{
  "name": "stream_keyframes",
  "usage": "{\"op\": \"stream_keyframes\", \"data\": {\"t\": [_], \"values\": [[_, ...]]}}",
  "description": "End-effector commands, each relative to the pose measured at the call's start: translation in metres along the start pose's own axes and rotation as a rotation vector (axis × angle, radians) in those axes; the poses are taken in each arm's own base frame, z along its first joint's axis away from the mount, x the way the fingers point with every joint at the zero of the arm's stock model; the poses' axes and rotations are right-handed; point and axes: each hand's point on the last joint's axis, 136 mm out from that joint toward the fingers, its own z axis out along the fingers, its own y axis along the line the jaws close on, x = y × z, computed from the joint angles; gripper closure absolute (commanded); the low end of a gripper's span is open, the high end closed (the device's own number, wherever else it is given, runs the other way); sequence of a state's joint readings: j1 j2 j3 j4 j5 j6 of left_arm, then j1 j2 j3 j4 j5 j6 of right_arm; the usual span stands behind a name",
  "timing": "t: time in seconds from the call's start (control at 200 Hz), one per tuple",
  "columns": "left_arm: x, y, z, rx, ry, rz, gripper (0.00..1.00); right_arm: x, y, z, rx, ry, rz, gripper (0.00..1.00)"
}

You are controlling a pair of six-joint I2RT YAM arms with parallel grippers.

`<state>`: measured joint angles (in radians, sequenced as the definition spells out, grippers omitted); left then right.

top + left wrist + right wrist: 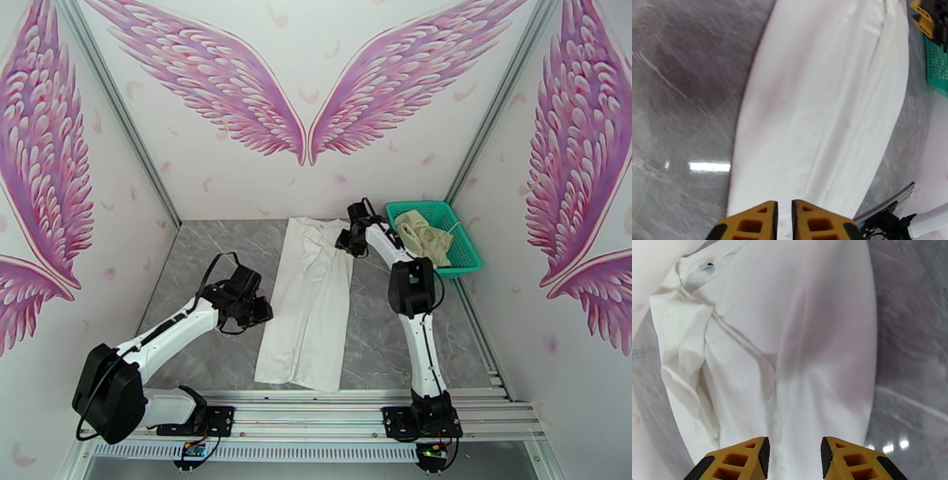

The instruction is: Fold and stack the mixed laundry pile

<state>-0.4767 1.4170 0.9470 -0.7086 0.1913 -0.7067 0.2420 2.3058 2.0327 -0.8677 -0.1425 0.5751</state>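
The white shirt [308, 308] lies flat on the grey table as a long narrow strip, collar end at the back, sides folded in. In the right wrist view the shirt [790, 338] shows creased folds near its collar. My left gripper [263, 309] hovers at the strip's left edge. Its fingers [750, 225] are nearly together over the shirt [821, 110], with nothing lifted. My right gripper [345, 239] is at the strip's upper right edge, and its jaws stand open above the cloth [794, 453]. The cream-beige garment [424, 234] lies bunched in the basket.
The teal mesh basket [419, 210] sits at the table's back right, close behind the right arm, and its corner [938, 67] shows in the left wrist view. Bare grey marble table [197, 253] stretches left of the shirt. Walls enclose three sides.
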Motion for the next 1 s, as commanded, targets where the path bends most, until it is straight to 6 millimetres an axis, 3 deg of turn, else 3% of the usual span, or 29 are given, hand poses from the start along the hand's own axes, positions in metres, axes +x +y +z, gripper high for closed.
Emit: {"op": "stream_keyframes", "data": {"t": [0.0, 0.135, 0.23, 0.405, 0.53, 0.755, 0.875, 0.995], "values": [[-0.006, 0.001, 0.011, -0.034, 0.026, 0.12, 0.81, 0.036, -0.002, -0.009, 0.042, -0.002, -0.036, 0.61], [-0.006, 0.003, 0.027, -0.032, 0.045, 0.125, 0.82, 0.073, -0.014, 0.011, 0.081, 0.051, -0.037, 0.67], [-0.003, 0.006, 0.034, -0.038, 0.058, 0.127, 0.82, 0.077, -0.022, 0.026, 0.125, 0.061, -0.036, 0.71], [0.005, 0.012, 0.037, -0.034, 0.07, 0.117, 0.82, 0.06, -0.042, 0.044, 0.257, 0.038, -0.023, 0.8], [0.008, 0.012, 0.032, -0.023, 0.059, 0.105, 0.81, 0.048, -0.054, 0.061, 0.31, 0.059, -0.007, 0.81], [0.009, 0.003, 0.021, 0.017, 0.054, 0.09, 0.75, 0.011, -0.058, 0.077, 0.328, 0.052, -0.016, 0.81], [0.012, 0.003, 0.017, 0.024, 0.053, 0.085, 0.66, -0.005, -0.046, 0.07, 0.267, 0.043, -0.03, 0.79], [0.021, 0.005, 0.013, 0.021, 0.058, 0.091, 0.58, -0.011, -0.016, 0.026, 0.177, 0.001, -0.073, 0.74]]}}
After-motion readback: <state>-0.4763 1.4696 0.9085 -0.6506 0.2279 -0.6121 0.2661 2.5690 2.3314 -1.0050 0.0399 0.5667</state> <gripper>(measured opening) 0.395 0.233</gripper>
